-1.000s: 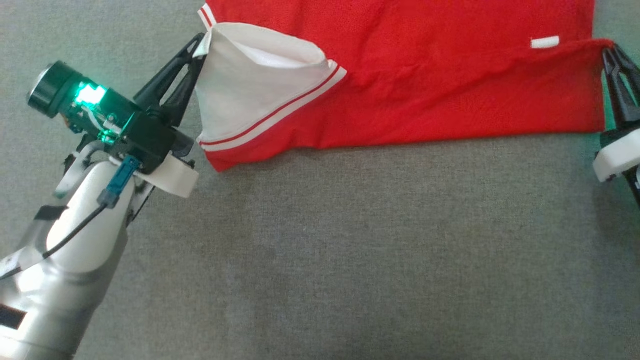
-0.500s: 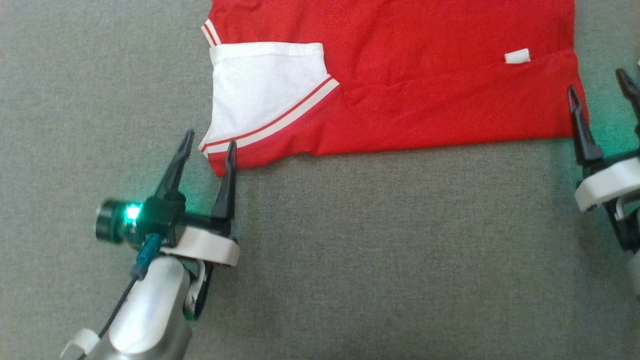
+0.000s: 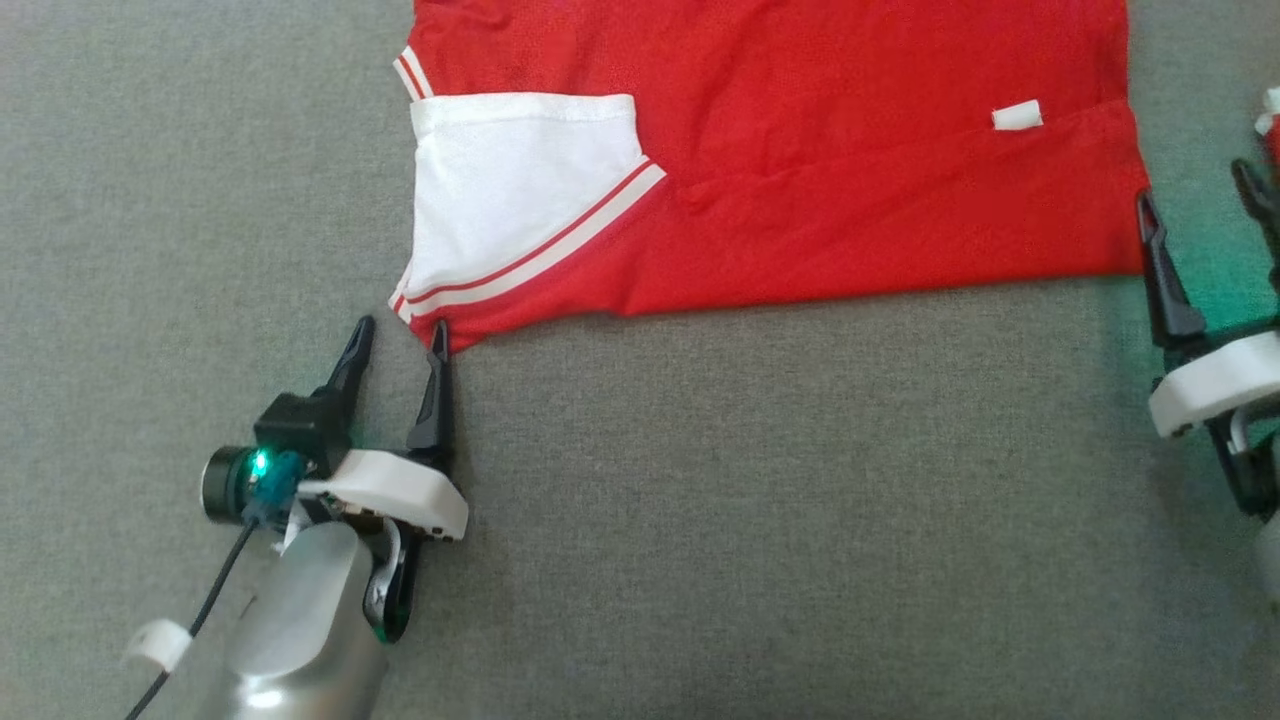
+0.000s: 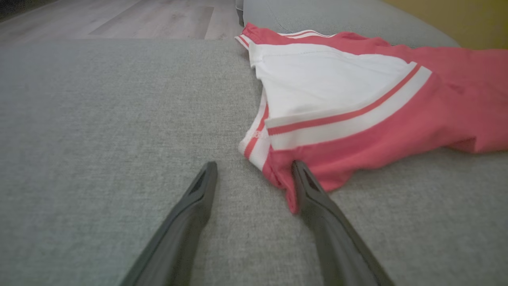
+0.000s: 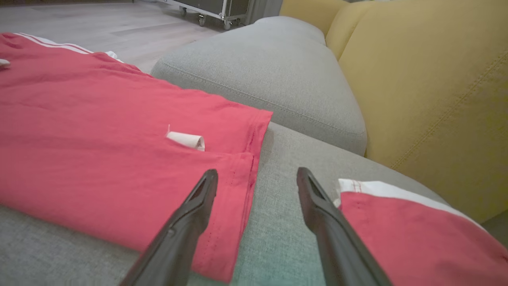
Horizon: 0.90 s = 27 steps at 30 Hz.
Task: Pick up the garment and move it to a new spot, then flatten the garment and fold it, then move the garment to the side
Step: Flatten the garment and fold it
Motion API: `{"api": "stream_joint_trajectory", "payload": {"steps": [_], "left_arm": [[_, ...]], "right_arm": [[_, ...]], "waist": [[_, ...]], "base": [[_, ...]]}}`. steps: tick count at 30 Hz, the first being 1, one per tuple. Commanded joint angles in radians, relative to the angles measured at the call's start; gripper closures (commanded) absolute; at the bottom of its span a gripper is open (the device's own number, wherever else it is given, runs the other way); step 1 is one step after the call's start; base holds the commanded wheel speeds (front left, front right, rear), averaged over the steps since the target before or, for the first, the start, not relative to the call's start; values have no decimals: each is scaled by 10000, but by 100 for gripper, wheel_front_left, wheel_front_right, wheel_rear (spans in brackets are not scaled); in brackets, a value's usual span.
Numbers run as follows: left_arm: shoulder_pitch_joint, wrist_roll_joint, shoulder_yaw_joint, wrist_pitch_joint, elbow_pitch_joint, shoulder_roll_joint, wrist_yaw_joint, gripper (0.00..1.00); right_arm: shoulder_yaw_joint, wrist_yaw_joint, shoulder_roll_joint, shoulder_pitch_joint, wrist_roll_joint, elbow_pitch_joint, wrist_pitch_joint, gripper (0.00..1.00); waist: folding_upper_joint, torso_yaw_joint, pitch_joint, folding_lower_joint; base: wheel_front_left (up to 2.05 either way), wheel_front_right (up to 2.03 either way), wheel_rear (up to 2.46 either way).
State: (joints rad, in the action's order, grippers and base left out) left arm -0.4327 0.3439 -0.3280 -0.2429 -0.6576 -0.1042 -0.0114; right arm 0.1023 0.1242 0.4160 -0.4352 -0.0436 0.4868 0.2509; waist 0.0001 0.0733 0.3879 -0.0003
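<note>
On the grey woven sofa seat (image 3: 700, 500), the left gripper (image 3: 400, 325), its two dark fingers spread apart and empty, sits at the near left corner of the red fabric garment with a white sleeve (image 3: 800, 190). The right gripper (image 3: 1195, 182), likewise spread and empty, has one finger over the garment's near right edge. The garment lies flat beyond them with a small white label (image 3: 1016, 116) near its right end, and right of the garment are a second red-and-white cloth (image 5: 397, 230) and a yellow upholstered sofa back (image 5: 428, 79).
</note>
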Motion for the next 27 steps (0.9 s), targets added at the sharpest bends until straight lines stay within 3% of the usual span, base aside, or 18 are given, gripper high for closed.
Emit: {"api": "stream_joint_trajectory", "payload": {"steps": [1,2,3,8,15,16,18,19,27], "left_arm": [[-125,45,101,247,-282,10,-57,0],[-186,51,48,232,-355,23,-148,24],[-248,37,-23,213,-414,31,-251,100],[-497,-311,-426,7,-352,-132,-553,100],[-727,-1154,-677,-176,359,-584,-257,100],[-721,-1209,-686,-180,444,-613,-237,100],[-672,-1295,-694,-184,623,-664,-214,100],[-623,-1353,-713,-185,680,-705,-195,100],[464,-1550,-735,-187,1331,-1314,-133,100]], "right_arm": [[139,65,57,220,-48,-148,108,0],[177,65,33,206,-125,-10,108,0],[238,65,11,183,-217,155,90,0],[504,65,-16,-125,-646,971,-262,0],[847,65,71,-469,-1362,2018,-1325,0],[934,65,47,-445,-1554,2080,-1535,8],[1157,65,80,-352,-1973,2095,-1905,92],[1269,65,148,-291,-2158,2050,-2024,100],[1457,65,916,636,-3168,1185,-2142,100]], "waist": [[-1,21,-11,3],[-1,42,-23,3],[-1,70,-42,3],[-1,240,-174,3],[-1,551,-332,3],[-1,575,-359,3],[-1,619,-427,3],[-1,634,-478,3],[-1,484,-1191,3]], "base": [[0,0,0],[0,0,0],[0,0,0],[0,0,0],[0,0,0],[0,0,0],[0,0,0],[0,0,0],[0,0,0]]}}
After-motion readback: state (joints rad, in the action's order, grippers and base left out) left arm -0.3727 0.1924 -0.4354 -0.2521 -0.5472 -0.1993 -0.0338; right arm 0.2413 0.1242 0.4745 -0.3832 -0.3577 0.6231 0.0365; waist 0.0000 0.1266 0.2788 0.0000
